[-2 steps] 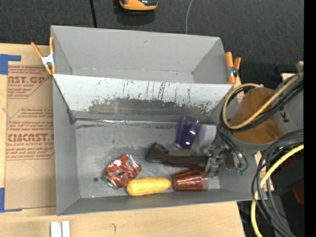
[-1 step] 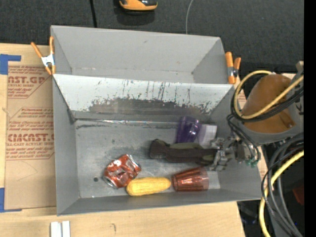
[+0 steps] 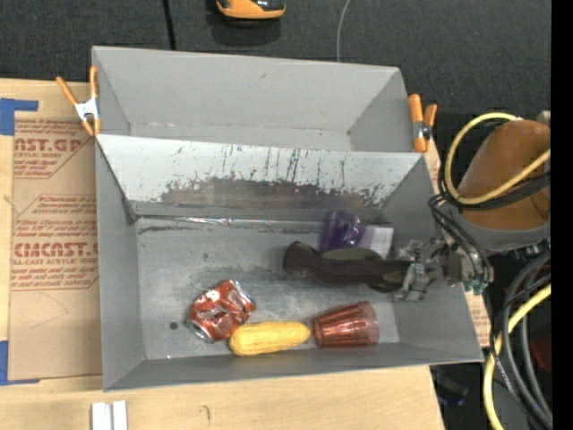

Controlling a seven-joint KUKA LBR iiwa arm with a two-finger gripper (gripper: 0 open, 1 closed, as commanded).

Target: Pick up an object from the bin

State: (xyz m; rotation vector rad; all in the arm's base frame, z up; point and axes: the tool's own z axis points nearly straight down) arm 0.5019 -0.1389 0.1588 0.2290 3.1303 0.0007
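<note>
Along the near wall of the bin (image 3: 161, 267): crushed red can (image 3: 219, 310), yellow oblong piece (image 3: 269, 337), and red tumbler (image 3: 347, 325) on its side. Behind them, right of centre, lies a dark olive elongated object (image 3: 336, 265). The pincer (image 3: 414, 278) is at its right end, apparently touching. Recommendation: seat squarely on that end and lift straight, clear of the tumbler. Pincer opening cannot be determined. Purple cup (image 3: 340, 231) lies just beyond.
</note>
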